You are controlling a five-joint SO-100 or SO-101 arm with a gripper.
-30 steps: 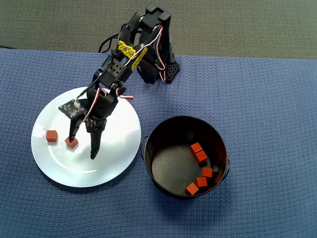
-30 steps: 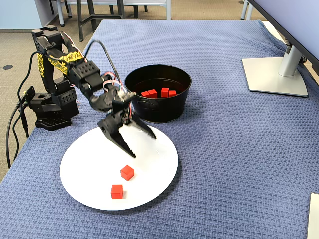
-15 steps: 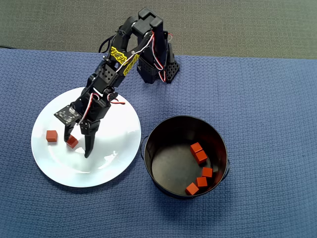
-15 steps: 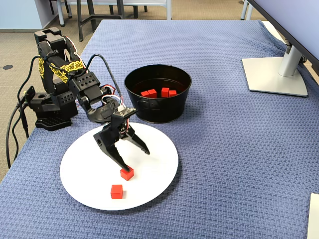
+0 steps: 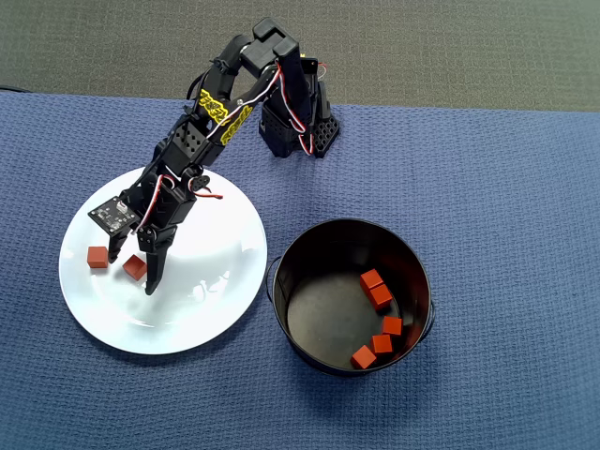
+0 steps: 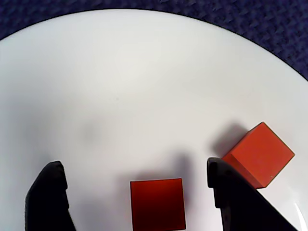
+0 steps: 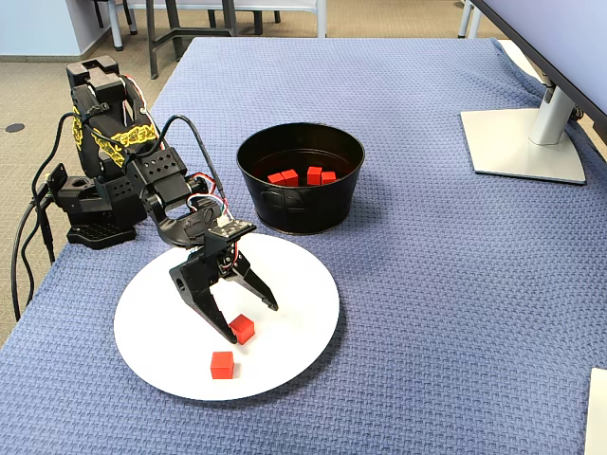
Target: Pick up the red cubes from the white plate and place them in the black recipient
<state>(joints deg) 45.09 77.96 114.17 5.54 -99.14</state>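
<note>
overhead: gripper (image 5: 132, 273) spread apart, straddling one red cube (image 5: 134, 267) on the left of the white plate (image 5: 216, 300); second cube (image 5: 97, 256) just left; five in black pot (image 5: 309, 319) | wrist: centre cube (image 6: 158, 204) square-on between fingers (image 6: 231, 197), right cube (image 6: 259, 154) turned diagonal | fixed: near cube (image 7: 222, 365) separate

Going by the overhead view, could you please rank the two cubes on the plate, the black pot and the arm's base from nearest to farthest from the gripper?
From the gripper:
1. The cube between the jaws, on the white plate.
2. The second cube, just left of the jaws.
3. The arm's base and the black pot: too close to call, one up-right, one right.
</note>
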